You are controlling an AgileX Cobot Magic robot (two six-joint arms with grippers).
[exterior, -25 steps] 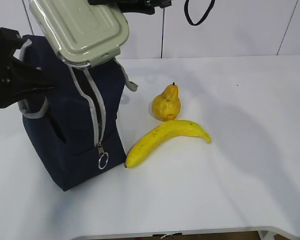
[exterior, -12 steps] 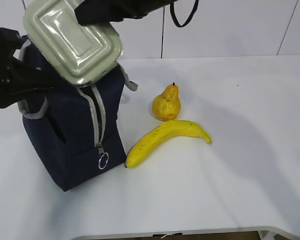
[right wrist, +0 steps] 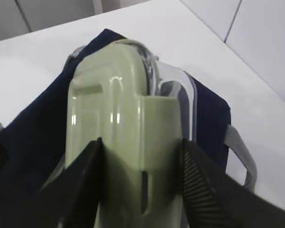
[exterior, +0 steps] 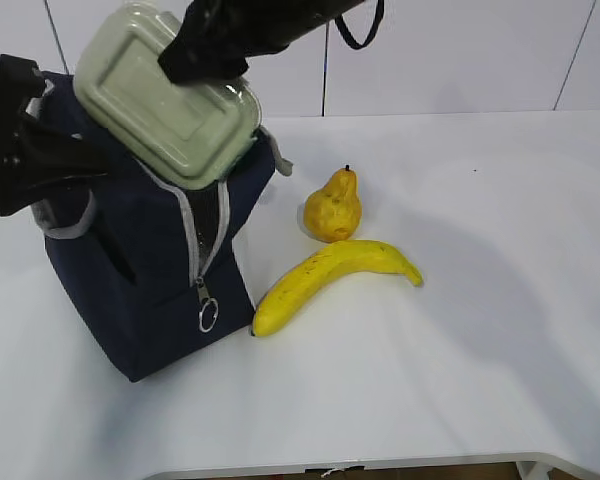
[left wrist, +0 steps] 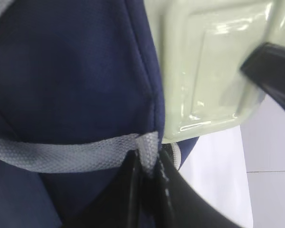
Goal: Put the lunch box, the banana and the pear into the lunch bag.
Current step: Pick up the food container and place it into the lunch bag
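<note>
The navy lunch bag (exterior: 130, 270) stands at the left with its top unzipped. My left gripper (exterior: 85, 175) is shut on the bag's grey strap (left wrist: 61, 154), where the left wrist view shows the gripper (left wrist: 147, 164) pinching the webbing. My right gripper (exterior: 202, 62) is shut on the lunch box (exterior: 165, 105), which tilts with its lower end in the bag's mouth. The right wrist view shows this gripper (right wrist: 141, 145) clamped across the green lid (right wrist: 114, 123). The pear (exterior: 333, 208) and banana (exterior: 330, 275) lie on the table right of the bag.
The white table (exterior: 480, 330) stretches to the right and front of the fruit. A white wall panel (exterior: 460, 50) rises behind it. The bag's zipper ring pull (exterior: 208, 318) hangs on the near corner.
The right gripper has lowered and tipped the lunch box down into the bag's mouth, spreading the opening to the right. The left gripper, the pear and the banana have stayed put.
</note>
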